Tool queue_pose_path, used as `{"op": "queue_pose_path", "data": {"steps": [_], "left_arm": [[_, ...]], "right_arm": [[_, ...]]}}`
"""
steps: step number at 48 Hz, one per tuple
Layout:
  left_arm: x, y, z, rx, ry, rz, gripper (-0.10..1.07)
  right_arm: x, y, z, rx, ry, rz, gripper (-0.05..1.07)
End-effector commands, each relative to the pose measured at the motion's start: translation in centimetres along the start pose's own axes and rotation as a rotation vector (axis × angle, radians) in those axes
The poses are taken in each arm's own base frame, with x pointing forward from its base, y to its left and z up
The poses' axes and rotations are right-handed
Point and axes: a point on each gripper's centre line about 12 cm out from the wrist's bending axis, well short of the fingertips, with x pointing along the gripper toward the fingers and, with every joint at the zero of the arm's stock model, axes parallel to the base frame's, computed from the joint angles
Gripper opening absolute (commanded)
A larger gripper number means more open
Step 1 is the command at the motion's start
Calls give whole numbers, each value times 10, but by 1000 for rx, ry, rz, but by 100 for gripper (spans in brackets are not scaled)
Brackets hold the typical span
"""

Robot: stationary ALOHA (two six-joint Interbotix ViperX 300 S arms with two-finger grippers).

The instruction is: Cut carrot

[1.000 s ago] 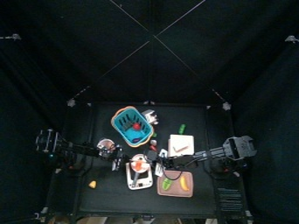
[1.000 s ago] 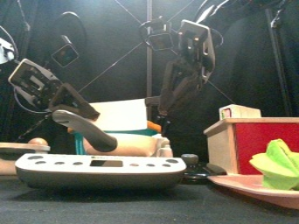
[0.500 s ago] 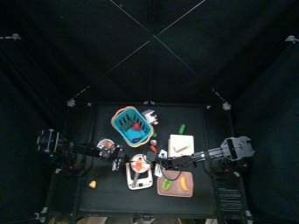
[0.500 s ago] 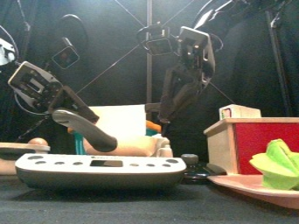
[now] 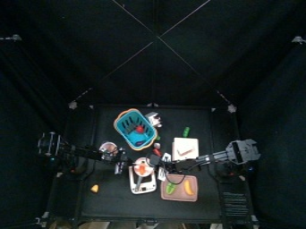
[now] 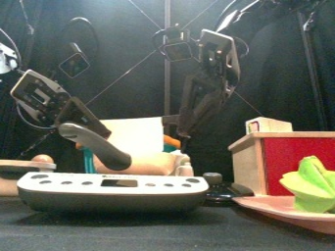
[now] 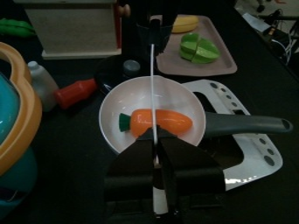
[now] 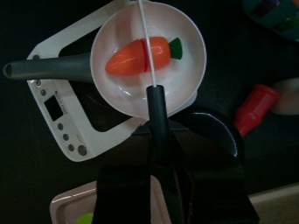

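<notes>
We see the carrot (image 7: pixel 158 122) in the white pan (image 7: pixel 122 98) at frame centre, both grippers apparently clenched on one thin knife poised over it for cutting.

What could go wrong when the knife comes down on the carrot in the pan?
1. The carrot lies loose in the curved white pan, with nothing holding it; it may roll or slide from under the knife.
2. The pan rests on a white toy stove, not flat on the table, so a downward push could tilt or shift it.
</notes>
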Motion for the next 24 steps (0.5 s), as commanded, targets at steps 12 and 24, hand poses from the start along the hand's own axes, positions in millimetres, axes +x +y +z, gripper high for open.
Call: {"op": "queue_pose_path", "data": {"steps": [12,24], "left_arm": [[3,2,6,-1,-21,6,36],[5,2,1,-5,-2,4,36]], "right_arm": [[-5,1,8,4,-24,8,47],[-1,1,7,2,-15,5,47]]}}
